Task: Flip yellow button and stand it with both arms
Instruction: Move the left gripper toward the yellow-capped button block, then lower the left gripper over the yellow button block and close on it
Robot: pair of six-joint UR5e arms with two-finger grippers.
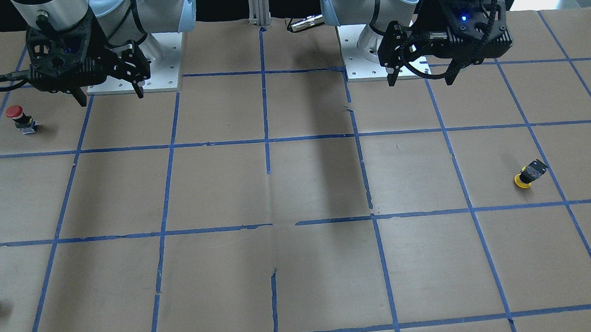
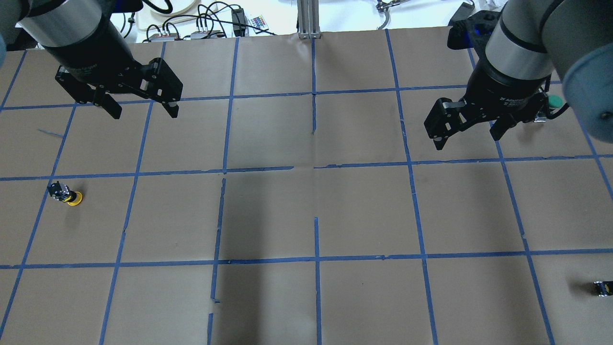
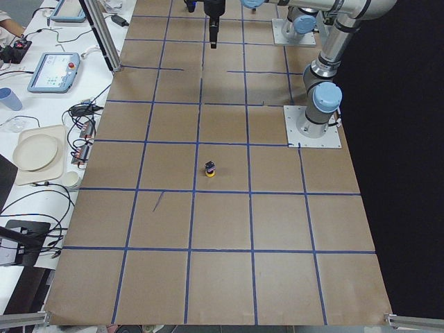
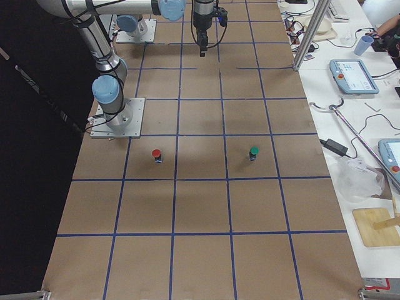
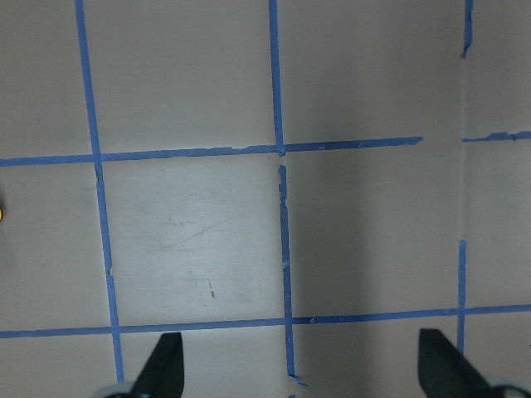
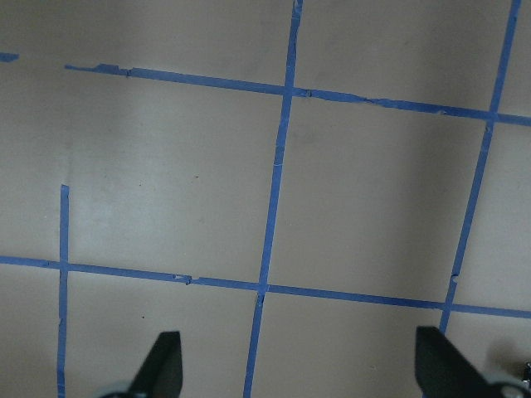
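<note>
Brown-paper counter (image 1: 297,187), blue tape grid. Yellow button (image 1: 527,174) right-middle of front-facing view, cap down, base up, untouched. Left hand (image 1: 420,81) and right hand (image 1: 111,98) released, empty, hovering near top edge. Judged unstarted: grasp, flip, stand remain.

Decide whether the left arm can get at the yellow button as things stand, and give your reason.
Probably yes. The yellow button sits alone on the table, on the same side as the open left gripper, which hangs clear above the surface; nothing lies between them.
</note>
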